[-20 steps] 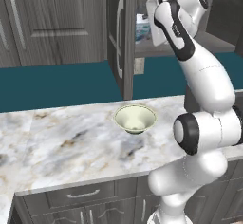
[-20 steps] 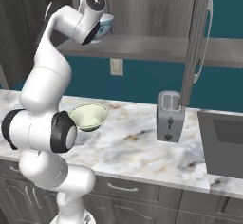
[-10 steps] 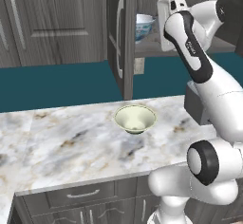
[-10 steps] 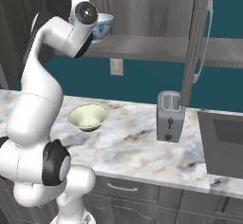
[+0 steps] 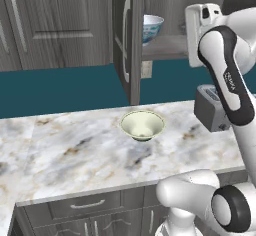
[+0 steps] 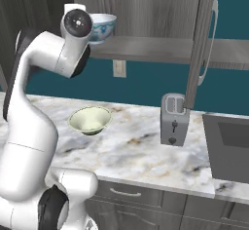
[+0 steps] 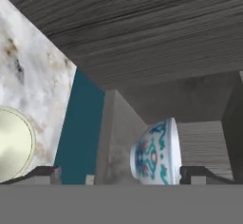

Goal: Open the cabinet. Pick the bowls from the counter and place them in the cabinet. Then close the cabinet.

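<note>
Hovering at the open cabinet (image 6: 155,9), jaws spread wide, holding nothing, touching nothing. In hand view, dark finger tips (image 7: 201,174) far apart at the bottom edge, blue-patterned bowl (image 7: 156,154) sitting between them but free of both. Same bowl (image 5: 151,27) upright on the cabinet shelf (image 6: 155,48), near its left end, just beside the hand. Cabinet doors swung out, left door (image 5: 127,40) and right door (image 6: 202,44) with long silver handles. Cream-green bowl (image 5: 142,125) upright on the marble tabletop (image 5: 65,150), below the shelf, well apart from the jaws. Toaster (image 6: 173,120) on the tabletop to the right of that bowl.
</note>
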Controlling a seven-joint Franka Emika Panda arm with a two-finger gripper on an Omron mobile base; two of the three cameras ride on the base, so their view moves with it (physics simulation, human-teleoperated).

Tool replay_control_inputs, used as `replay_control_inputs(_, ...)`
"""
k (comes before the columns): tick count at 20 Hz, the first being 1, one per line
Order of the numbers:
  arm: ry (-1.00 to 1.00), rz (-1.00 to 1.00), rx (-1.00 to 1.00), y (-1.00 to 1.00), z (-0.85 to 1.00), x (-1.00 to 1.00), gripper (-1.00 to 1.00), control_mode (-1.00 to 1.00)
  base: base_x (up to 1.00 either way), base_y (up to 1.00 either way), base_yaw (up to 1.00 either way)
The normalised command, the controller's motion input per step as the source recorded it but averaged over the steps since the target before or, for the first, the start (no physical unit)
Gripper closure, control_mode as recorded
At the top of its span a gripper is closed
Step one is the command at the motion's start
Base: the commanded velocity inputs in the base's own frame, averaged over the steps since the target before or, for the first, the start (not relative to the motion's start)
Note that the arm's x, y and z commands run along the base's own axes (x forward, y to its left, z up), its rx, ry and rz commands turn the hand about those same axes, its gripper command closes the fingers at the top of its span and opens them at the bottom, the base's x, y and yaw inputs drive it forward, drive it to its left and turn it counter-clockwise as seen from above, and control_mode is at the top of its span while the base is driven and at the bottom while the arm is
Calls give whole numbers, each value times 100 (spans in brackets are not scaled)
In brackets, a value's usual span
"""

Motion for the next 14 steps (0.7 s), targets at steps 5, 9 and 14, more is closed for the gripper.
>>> replay_control_inputs(5,5,-4,0,0,-28,-96,-100,-100,0,0,0)
replay_control_inputs(9,7,-5,0,-1,-25,-87,-100,-100,0,0,0)
replay_control_inputs(14,14,-9,0,0,-26,-67,-100,-100,0,0,0)
